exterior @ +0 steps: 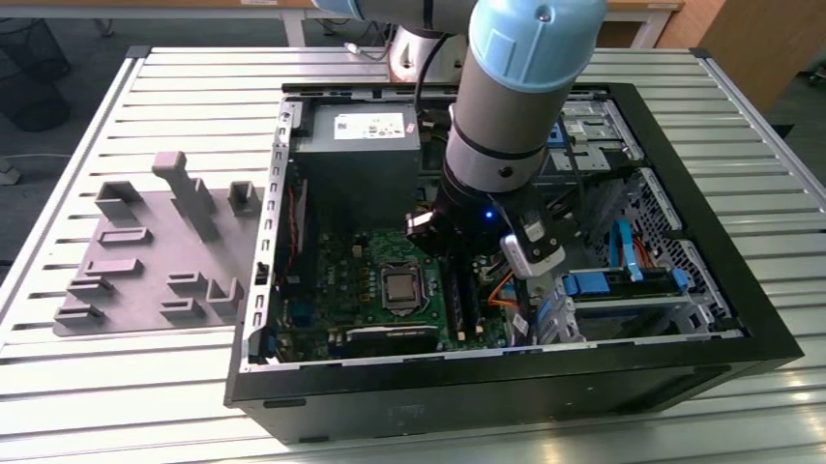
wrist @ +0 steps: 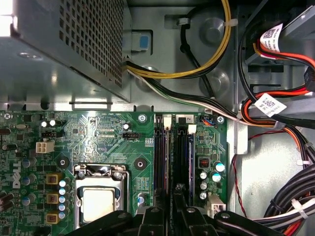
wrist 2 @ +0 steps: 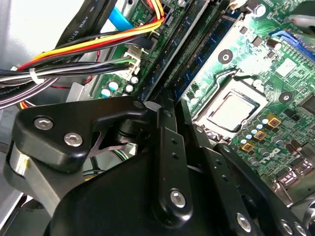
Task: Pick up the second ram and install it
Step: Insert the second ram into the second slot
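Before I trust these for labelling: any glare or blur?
Exterior view: window glare on the table slats. Second wrist view: gripper up close looks soft, top left blown white. First wrist view: evenly lit, with glare on the metal box.

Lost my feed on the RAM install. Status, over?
Hand down inside the PC case, over the motherboard's RAM slots. Sticks stand in the slots beneath it; grip state unclear. Cable bundle lies beside the slots, not across them.

The second ram [wrist: 164,162] was a long, slim, dark stick standing on edge in a slot on the green motherboard [wrist: 108,142], beside the processor socket [wrist: 98,196]. In the second wrist view its blue edge [wrist 2: 206,59] ran lengthwise along the slots.
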Robot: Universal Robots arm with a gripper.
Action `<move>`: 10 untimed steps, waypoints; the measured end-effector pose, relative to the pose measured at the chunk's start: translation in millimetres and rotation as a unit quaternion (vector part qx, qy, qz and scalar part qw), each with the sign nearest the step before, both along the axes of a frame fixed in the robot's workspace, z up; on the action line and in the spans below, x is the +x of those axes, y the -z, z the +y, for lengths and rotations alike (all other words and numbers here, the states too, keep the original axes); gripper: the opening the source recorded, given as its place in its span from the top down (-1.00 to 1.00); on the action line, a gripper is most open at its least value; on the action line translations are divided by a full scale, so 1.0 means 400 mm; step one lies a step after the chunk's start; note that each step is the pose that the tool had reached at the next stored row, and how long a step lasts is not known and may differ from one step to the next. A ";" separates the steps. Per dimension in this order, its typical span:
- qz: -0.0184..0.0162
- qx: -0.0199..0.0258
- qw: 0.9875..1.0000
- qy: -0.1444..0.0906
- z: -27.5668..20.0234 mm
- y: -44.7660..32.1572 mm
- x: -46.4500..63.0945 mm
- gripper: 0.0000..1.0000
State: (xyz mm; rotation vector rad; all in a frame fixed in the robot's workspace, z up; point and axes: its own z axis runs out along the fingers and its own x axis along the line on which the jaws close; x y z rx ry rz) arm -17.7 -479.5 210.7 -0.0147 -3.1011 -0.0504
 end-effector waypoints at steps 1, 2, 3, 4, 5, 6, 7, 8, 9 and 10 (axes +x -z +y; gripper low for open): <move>0.000 0.000 1.000 0.000 0.000 0.000 0.000 0.58; 0.000 0.000 1.000 0.000 0.000 -0.001 0.000 0.58; 0.000 0.000 1.000 0.000 0.000 -0.004 0.000 0.58; 0.000 0.000 1.000 0.000 0.000 -0.009 0.000 0.58; 0.000 0.000 1.000 0.000 0.000 -0.015 0.000 0.58; 0.000 0.000 1.000 0.000 0.000 -0.022 0.000 0.58; 0.000 0.000 1.000 0.000 0.000 -0.029 0.000 0.58; 0.000 0.000 1.000 0.000 0.000 -0.036 0.000 0.58; 0.000 0.000 1.000 0.000 0.000 -0.044 0.000 0.58; 0.000 0.000 1.000 0.000 0.000 -0.049 0.000 0.58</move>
